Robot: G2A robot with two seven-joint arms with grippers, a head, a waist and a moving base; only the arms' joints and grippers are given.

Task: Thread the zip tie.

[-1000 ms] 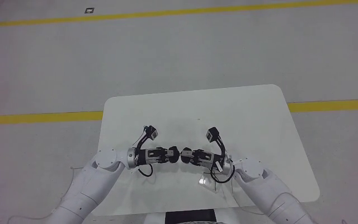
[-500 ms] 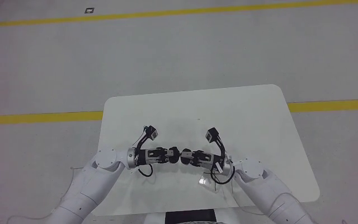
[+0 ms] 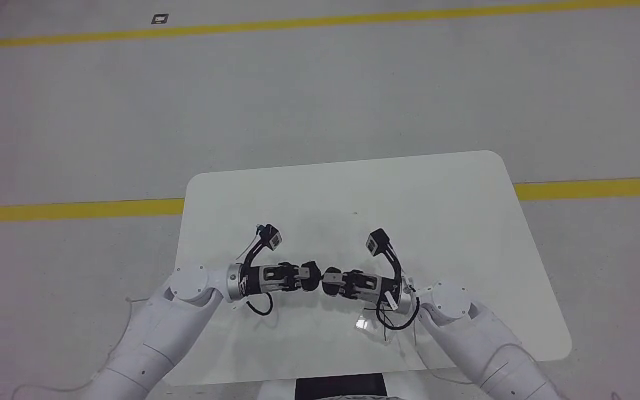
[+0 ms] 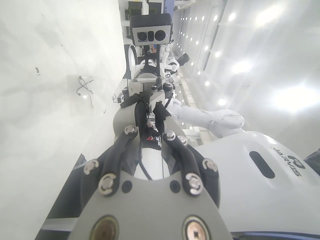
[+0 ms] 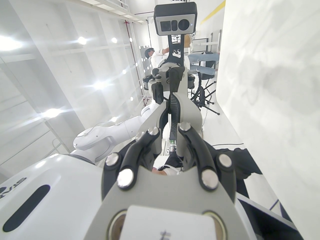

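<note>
The right gripper [image 3: 332,280] has edged toward the left gripper [image 3: 313,277] over the white table [image 3: 450,200], both claws pinched together, tip to tip. We cannot see the zip tie there and judge threading unfinished.

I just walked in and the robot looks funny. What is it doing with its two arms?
The robot holds both arms over a white table, with the left pincer and the right pincer nose to nose on the robot's side of it. It looks set to thread a zip tie, but the tie is too thin to make out here. A small clear packet with thin black bits in it lies on the table beside the right arm.
</note>
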